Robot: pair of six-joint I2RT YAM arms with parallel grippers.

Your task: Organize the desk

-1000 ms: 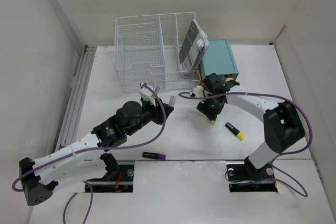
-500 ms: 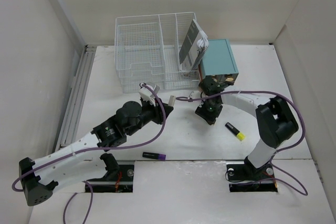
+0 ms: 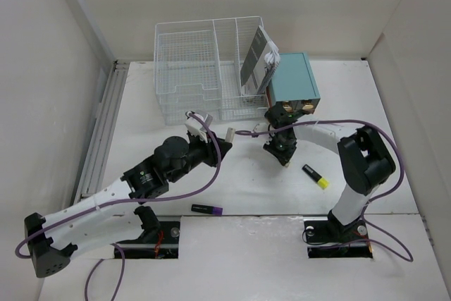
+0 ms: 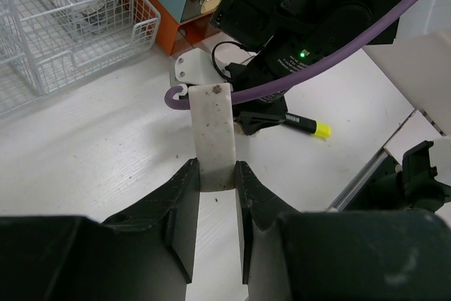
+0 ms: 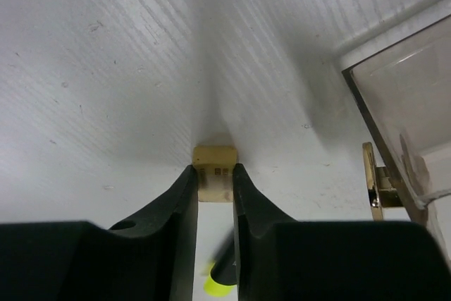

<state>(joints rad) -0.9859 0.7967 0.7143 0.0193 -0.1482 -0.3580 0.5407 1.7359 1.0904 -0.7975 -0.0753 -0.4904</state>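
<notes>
The white desk [image 3: 352,103] has a ribbed metal rail [image 3: 103,132] along its left edge. My left gripper [image 3: 227,137] is shut on a white oblong block [image 4: 213,135] and holds it above the desk's middle. My right gripper [image 3: 284,160] points down in front of the teal drawer box [image 3: 292,79]. It is shut on a small tan block [image 5: 215,170], held right at the desk surface [image 5: 106,68]. I cannot tell whether the block touches the desk.
A white wire-mesh organizer [image 3: 204,68] at the back holds a printed booklet [image 3: 257,61]. A black-and-yellow highlighter [image 3: 315,176] lies right of my right gripper. A purple-capped marker [image 3: 206,209] lies near the front edge. The box's clear drawer [image 5: 409,103] is at the right in the right wrist view.
The right arm's elbow has swung left and its wrist has shifted slightly left. The gripper tip with the tan block stays at about the same spot. The left arm has barely moved.
</notes>
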